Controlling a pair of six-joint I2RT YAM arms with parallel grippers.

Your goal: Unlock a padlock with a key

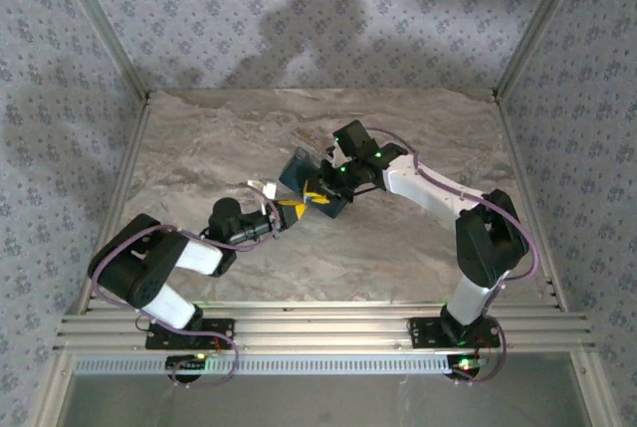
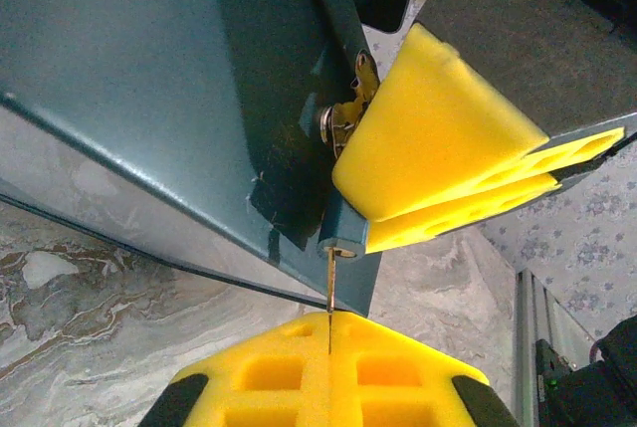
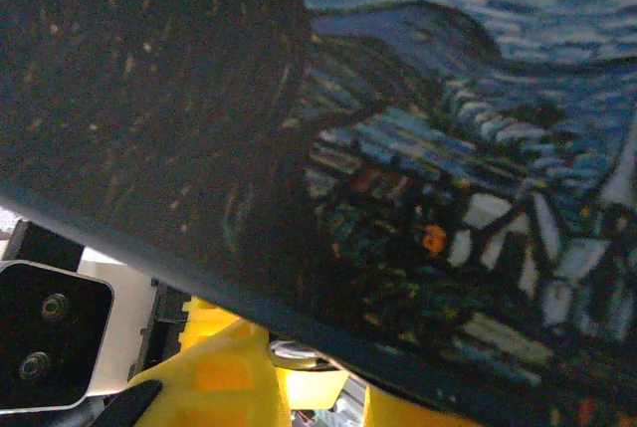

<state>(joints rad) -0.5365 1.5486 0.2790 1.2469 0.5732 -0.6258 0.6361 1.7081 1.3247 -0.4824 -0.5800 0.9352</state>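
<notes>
Brass and seen edge-on, the key (image 2: 329,298) ran from the left gripper (image 2: 328,372), whose pads were pinched on it, up to the lock (image 2: 338,247) at the teal case's (image 2: 179,79) lower corner. The right gripper (image 2: 398,210) was clamped on the lock itself. Insertion seemed in hand; next, seat the key fully, then twist it squarely.

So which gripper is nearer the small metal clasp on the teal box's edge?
Right. The right gripper has its yellow fingers against the small metal clasp; the left gripper sits below the edge of the teal box, a thin brass key spanning the gap.
</notes>
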